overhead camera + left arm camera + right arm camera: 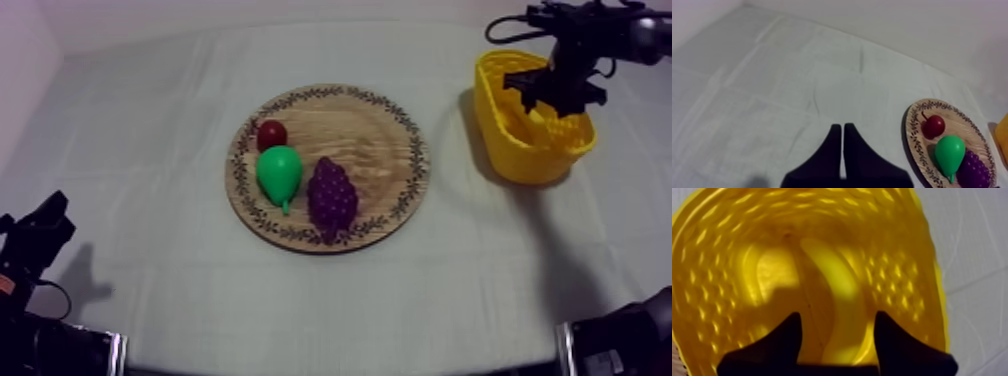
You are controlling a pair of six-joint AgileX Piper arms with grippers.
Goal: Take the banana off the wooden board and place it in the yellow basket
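While the left end effector (843, 127) sat pressed together, the right end effector (837, 315) hung spread over one banana (833, 273) in one basket (506, 135).

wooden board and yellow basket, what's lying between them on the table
Nothing lies there. In the top view the stretch between the wooden board and the yellow basket is bare cloth, with only the basket's shadow on it.

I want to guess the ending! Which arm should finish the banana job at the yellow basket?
Right. The right end effector hangs open over the yellow basket, with the banana lying inside below. The left end effector rests shut at the near left, the wooden board between it and the basket.
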